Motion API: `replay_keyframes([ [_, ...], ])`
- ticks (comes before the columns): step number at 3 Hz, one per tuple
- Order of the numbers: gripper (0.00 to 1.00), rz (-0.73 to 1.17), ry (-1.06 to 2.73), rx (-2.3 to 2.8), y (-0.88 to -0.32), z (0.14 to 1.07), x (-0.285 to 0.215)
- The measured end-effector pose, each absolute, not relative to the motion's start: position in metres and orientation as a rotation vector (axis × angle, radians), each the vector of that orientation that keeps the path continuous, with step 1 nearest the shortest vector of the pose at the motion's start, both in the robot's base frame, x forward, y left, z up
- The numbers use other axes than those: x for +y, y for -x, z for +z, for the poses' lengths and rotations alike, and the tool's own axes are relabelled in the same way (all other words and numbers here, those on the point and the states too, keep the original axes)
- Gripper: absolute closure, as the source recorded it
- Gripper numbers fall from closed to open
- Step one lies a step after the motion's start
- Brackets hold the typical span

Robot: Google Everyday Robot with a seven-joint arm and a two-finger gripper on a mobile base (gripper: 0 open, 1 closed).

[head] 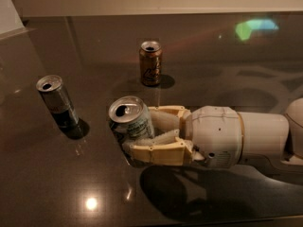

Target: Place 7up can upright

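The 7up can (130, 122) is white-silver with green lettering and an opened silver top. It is held over the middle of the dark table (213, 70), its top leaning left and its base well above the surface. My gripper (142, 134) reaches in from the right and is shut on the can, one cream finger behind it and one in front, low on its body. The can's lower front is partly hidden by the front finger.
A brown-gold can (151, 63) stands upright behind the 7up can. A slimmer silver-and-dark can (57, 101) stands upright at the left. My white arm (246, 138) crosses the table's right side. A bright light glare (91, 203) shows near the front edge.
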State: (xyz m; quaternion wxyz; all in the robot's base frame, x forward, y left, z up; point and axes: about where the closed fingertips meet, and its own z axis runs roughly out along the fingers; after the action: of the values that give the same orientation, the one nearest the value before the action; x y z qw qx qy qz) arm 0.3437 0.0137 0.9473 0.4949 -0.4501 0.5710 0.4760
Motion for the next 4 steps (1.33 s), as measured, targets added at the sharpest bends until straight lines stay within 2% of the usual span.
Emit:
replay_keyframes([
  [4, 1.0, 0.917, 0.695, 1.471, -0.375, 0.898, -0.002],
])
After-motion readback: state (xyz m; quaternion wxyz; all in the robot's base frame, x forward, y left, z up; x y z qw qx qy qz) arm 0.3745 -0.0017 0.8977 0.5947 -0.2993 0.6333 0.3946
